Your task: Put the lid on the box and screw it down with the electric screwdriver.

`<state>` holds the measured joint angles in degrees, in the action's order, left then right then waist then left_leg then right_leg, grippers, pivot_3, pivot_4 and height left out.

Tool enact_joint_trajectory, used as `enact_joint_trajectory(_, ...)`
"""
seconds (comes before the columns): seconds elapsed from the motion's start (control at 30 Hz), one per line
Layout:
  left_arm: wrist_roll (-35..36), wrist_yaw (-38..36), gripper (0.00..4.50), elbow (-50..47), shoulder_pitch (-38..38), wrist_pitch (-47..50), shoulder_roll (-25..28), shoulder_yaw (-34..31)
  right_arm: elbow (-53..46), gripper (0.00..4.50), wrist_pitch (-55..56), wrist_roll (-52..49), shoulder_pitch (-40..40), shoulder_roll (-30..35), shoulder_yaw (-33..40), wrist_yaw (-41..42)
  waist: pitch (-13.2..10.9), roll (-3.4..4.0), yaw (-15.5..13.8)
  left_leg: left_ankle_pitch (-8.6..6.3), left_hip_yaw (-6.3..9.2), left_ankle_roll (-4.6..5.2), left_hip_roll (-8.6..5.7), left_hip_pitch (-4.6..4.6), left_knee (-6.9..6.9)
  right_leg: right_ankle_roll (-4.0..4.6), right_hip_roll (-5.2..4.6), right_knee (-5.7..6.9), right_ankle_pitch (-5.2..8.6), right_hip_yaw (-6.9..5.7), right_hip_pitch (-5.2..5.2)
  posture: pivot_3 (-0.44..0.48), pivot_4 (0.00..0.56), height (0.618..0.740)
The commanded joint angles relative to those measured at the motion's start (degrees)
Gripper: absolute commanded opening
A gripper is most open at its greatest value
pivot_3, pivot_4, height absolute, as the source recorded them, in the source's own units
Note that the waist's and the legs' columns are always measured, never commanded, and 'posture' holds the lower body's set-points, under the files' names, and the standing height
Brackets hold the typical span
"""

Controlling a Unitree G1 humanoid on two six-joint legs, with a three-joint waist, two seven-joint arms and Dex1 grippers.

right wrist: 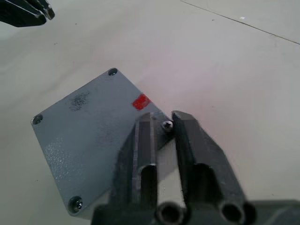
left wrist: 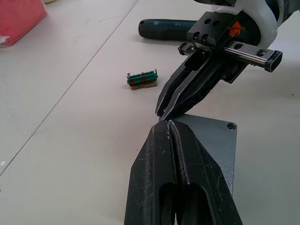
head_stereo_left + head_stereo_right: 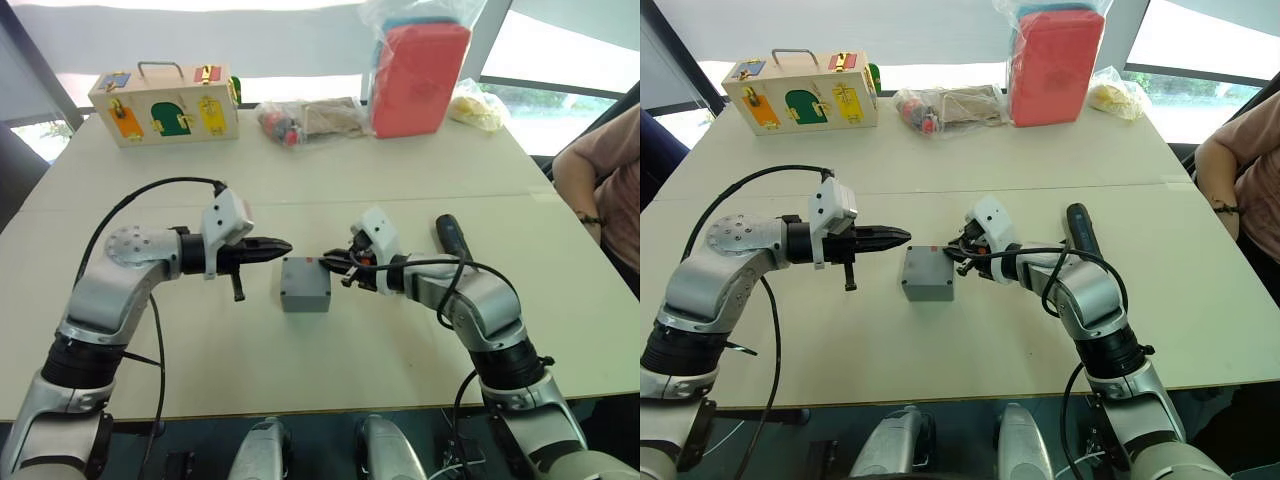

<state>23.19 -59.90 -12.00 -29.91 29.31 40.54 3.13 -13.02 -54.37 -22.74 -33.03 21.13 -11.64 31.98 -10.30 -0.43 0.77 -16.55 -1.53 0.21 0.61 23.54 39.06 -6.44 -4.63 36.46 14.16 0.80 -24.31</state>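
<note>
The grey box [image 3: 305,297] stands mid-table with the flat grey lid [image 1: 89,126] lying on top; screws sit in three lid corners and a red mark lies near the fourth. My right gripper [image 1: 167,123] is at that fourth corner, its fingertips slightly open around a small screw [image 1: 167,125]. My left gripper [image 3: 285,246] hovers shut just above the box's far left edge, its tips apart from the right gripper's and higher. The black electric screwdriver [image 3: 452,238] lies on the table beyond my right forearm, untouched.
A green connector block [image 2: 142,78] lies on the table off the box's far right corner. At the far edge stand a wooden latch box [image 3: 165,103], a clear bag of parts [image 3: 310,120], a red case in plastic [image 3: 420,75] and a yellow bag [image 3: 478,105]. A person [image 3: 605,170] sits at the right.
</note>
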Motion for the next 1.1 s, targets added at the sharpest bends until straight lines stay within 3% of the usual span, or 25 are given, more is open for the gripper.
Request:
enact_joint_trajectory(0.03, 0.91, 0.08, 0.0, -2.35, -0.01, -0.49, 0.63, -1.48, -1.55, 2.36, 0.43, -0.7, 0.51, 0.45, 0.87, 0.96, 0.0, 0.0, -0.02, 0.0, 0.0, 0.0, 0.0, 0.0, 0.0, 0.0, 0.0, 0.0, 0.0, 0.0, 0.0, 0.0, 0.15, 0.73)
enact_joint_trajectory(0.13, 1.25, -0.21, 0.0, -3.0, 0.18, -0.32, 0.52, -1.14, -5.51, 3.54, 1.04, -0.69, 0.32, 3.93, 3.14, 2.14, 0.0, 0.0, -0.1, 0.0, 0.0, 0.0, -0.01, 0.0, 0.0, 0.0, -0.01, 0.0, 0.0, 0.01, 0.0, 0.0, 0.15, 0.73)
enact_joint_trajectory(0.23, 1.84, -0.83, 0.0, -2.46, -0.49, -0.62, -0.12, -0.91, -10.35, 4.43, -4.91, -4.36, -1.95, 8.11, 10.62, 1.73, -0.01, 0.01, -0.19, 0.0, 0.0, 0.0, -0.01, 0.01, 0.0, 0.0, -0.03, -0.01, 0.0, 0.01, 0.0, 0.0, 0.15, 0.73)
enact_joint_trajectory(0.4, 2.03, -1.6, 0.0, -1.88, -2.56, -1.18, -1.51, 0.58, -12.52, 4.43, -19.43, -8.84, -5.31, 19.81, 19.04, 2.91, -0.02, 0.01, -0.25, 0.0, 0.01, 0.0, 0.01, 0.01, 0.01, 0.0, -0.03, -0.01, 0.0, 0.0, 0.01, 0.0, 0.15, 0.73)
enact_joint_trajectory(0.47, 2.04, -2.68, 0.0, -0.7, -3.03, -2.34, -1.95, 0.5, -9.35, 4.43, -27.65, -8.56, -8.05, 28.04, 17.94, 3.45, -0.04, 0.02, -0.29, 0.0, 0.02, 0.01, 0.02, 0.02, 0.01, 0.01, -0.03, -0.03, 0.0, -0.02, 0.02, 0.0, 0.15, 0.73)
enact_joint_trajectory(0.63, 1.43, -2.71, 0.0, -0.33, -2.87, -3.67, -4.31, 1.96, 0.96, 4.43, -36.25, -8.45, -13.27, 35.74, 12.86, 3.5, -0.03, 0.0, 0.13, -0.02, -0.02, 0.03, 0.02, 0.01, -0.01, 0.01, 0.0, -0.1, 0.01, 0.02, 0.03, 0.0, 0.15, 0.73)
enact_joint_trajectory(0.9, 1.78, -2.41, 0.0, 0.24, -2.68, -4.66, -7.36, 2.96, 21.79, 4.43, -37.7, -3.8, -22.14, 32.36, -2.84, 2.5, -0.03, 0.02, 0.04, -0.02, -0.08, 0.04, 0.04, 0.02, -0.05, 0.01, 0.02, -0.13, 0.0, 0.07, -0.02, 0.0, 0.15, 0.73)
enact_joint_trajectory(1.1, 1.2, -2.28, 0.0, 0.16, -1.53, -5.06, -7.3, 3.21, 29.95, 4.43, -31.76, -0.84, -24.82, 31.6, -14.89, 8.43, -0.03, 0.02, -0.07, -0.02, -0.08, 0.03, 0.0, 0.07, -0.02, 0.0, -0.03, -0.17, -0.01, 0.07, -0.02, 0.0, 0.15, 0.73)
